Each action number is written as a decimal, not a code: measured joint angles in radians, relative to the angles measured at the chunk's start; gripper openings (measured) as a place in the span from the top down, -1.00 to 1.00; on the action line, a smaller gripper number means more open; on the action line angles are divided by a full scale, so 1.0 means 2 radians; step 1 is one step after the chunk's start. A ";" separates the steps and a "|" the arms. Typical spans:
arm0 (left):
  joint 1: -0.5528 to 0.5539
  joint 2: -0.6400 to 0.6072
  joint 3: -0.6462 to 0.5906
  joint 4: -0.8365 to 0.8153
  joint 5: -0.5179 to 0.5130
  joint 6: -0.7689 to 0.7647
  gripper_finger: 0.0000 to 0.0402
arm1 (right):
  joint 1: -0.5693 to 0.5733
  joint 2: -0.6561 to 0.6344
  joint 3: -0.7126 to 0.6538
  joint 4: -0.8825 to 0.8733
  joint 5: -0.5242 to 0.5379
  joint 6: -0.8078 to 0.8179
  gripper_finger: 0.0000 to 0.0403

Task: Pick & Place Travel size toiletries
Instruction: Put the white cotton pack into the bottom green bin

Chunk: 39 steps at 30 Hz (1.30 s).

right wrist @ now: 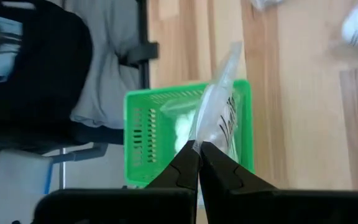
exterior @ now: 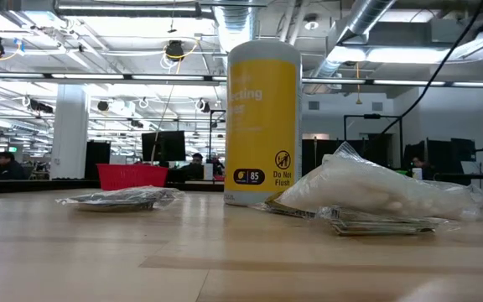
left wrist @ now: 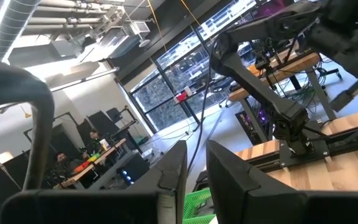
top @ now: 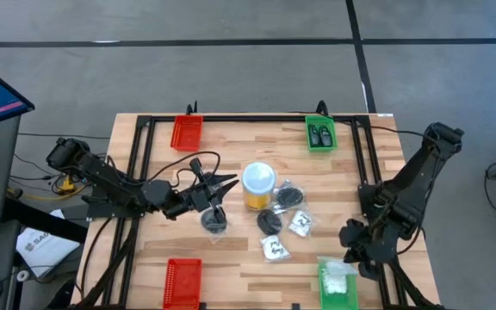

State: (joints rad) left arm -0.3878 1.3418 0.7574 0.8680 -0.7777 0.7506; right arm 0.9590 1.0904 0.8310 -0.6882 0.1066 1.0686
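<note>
Packet [right wrist: 219, 115] was pinched in the clenched right claw [right wrist: 199, 152] over the green tray [right wrist: 148, 124]; release only once centred. Left claw [top: 216, 191] grasped nothing visible.

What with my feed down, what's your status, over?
Right pincer shut on clear packet at green tray. Left pincer open, empty, beside yellow jar. Nothing seen in the way.
</note>
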 joint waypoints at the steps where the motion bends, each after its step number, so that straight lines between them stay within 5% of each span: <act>1: 0.000 0.000 0.000 0.000 -0.001 0.000 0.74 | 0.002 0.007 0.000 0.001 0.000 0.006 1.00; 25: 0.000 0.000 0.000 -0.011 -0.030 0.000 0.74 | 0.056 0.040 0.000 0.076 0.033 0.088 1.00; 39: 0.000 0.000 0.000 -0.011 -0.030 0.000 0.74 | 0.074 0.113 0.000 0.106 0.027 0.097 1.00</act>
State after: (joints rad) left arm -0.3878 1.3418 0.7570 0.8452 -0.8383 0.7502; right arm 1.1061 1.3166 0.8310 -0.4759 0.1608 1.2621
